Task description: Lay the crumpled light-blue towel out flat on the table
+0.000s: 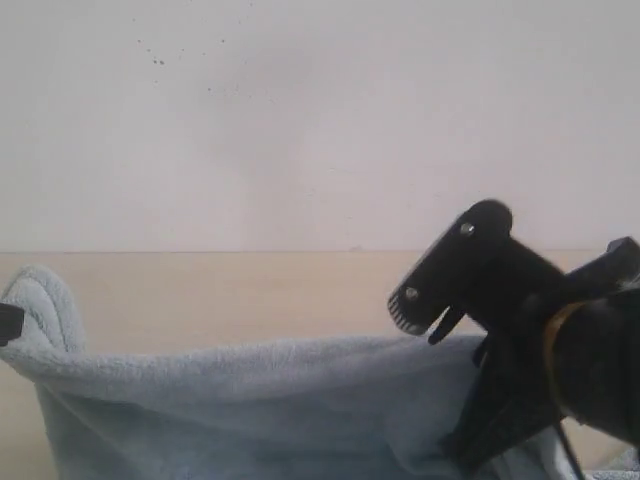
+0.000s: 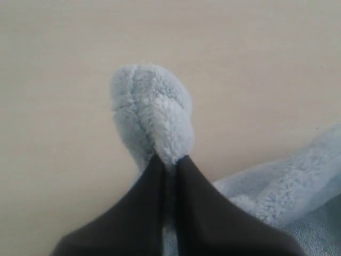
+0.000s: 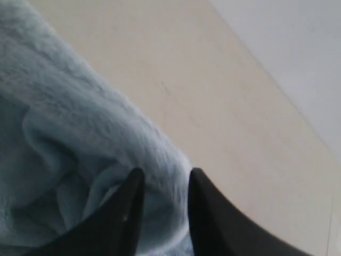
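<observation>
The pale blue towel (image 1: 250, 400) hangs stretched between my two grippers above the beige table (image 1: 250, 290). At the far left edge of the exterior view, only a black bit of my left gripper (image 1: 8, 325) shows, beside a raised loop of towel. In the left wrist view, the left gripper (image 2: 169, 160) is shut tight on a bunched corner of towel (image 2: 154, 106). My right gripper (image 1: 425, 318) sits at the towel's right end. Its fingers (image 3: 165, 178) are a little apart, with a thick fold of towel (image 3: 64, 133) filling the gap. No white tag shows.
A white wall (image 1: 320, 120) rises behind the table's far edge. Bare tabletop (image 2: 53, 80) lies under the left gripper, and more of the table (image 3: 213, 106) lies beyond the right gripper, running up to the wall (image 3: 298, 53).
</observation>
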